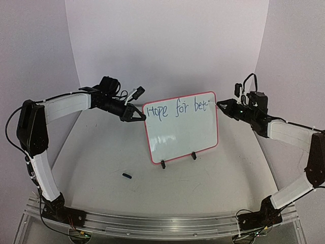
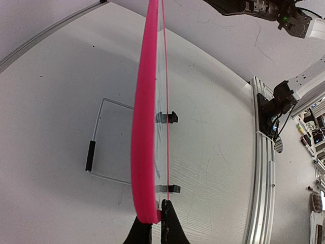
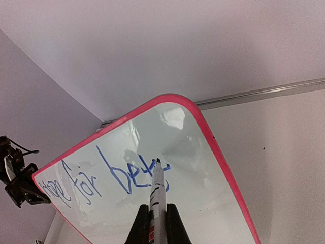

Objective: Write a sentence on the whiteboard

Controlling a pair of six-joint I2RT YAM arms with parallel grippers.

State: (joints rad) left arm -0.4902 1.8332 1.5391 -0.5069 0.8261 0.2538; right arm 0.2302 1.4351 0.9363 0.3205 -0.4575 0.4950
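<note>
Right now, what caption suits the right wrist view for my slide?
A marker gripped in the right jaws, tip at the whiteboard, where the blue writing reads "Hope for bet".

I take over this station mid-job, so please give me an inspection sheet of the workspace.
Surface: white table, faintly scuffed.
Job's things: whiteboard upright on its clip feet; sentence reads "Hope for bet", unfinished.
Clutter: small black piece before the board; wire stand behind it.
Grippers: left gripper shut on the board's edge; right gripper shut on a marker, tip on the board.
Cables: black cables loop at the arms.
Surroundings: white backdrop walls; metal rail at the near edge.
</note>
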